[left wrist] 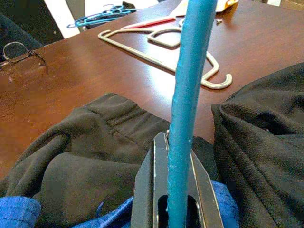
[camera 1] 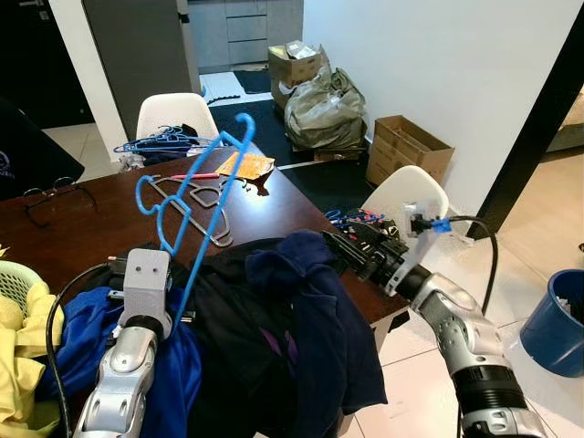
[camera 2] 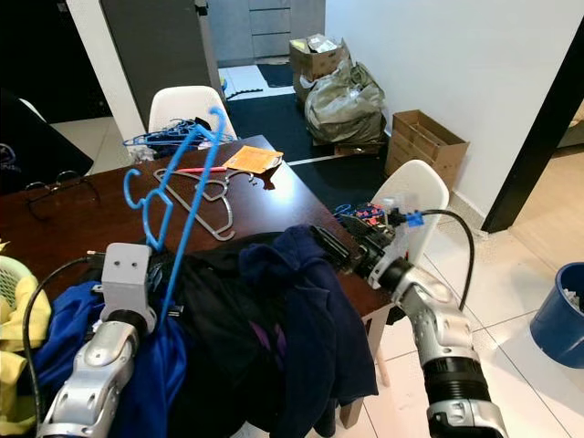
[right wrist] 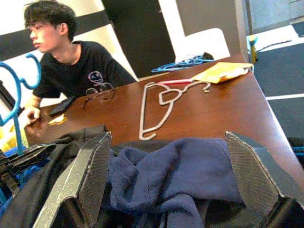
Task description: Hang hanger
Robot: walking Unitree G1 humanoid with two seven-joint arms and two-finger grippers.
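My left gripper (left wrist: pixel 175 156) is shut on the lower bar of a blue plastic hanger (camera 1: pixel 196 187), which stands upright over the clothes pile with its hook to the left. The right gripper (right wrist: pixel 167 138) is open, its wide fingers on either side of a navy garment (camera 1: pixel 306 292) at the table's right edge. A black garment (left wrist: pixel 90 161) and a bright blue one (camera 1: pixel 82 338) lie under my left arm. A beige hanger (camera 1: pixel 199 208) lies flat on the brown table (camera 1: pixel 82 228).
Several blue hangers (camera 1: pixel 164 141) rest on a white chair behind the table, near an orange paper (camera 1: pixel 245 165) and glasses (camera 1: pixel 50 196). A person (right wrist: pixel 71 61) sits at the far side. A yellow-green basket (camera 1: pixel 14 283), a white chair (camera 1: pixel 401 193), boxes (camera 1: pixel 408 146) and a blue bin (camera 1: pixel 557 321) surround it.
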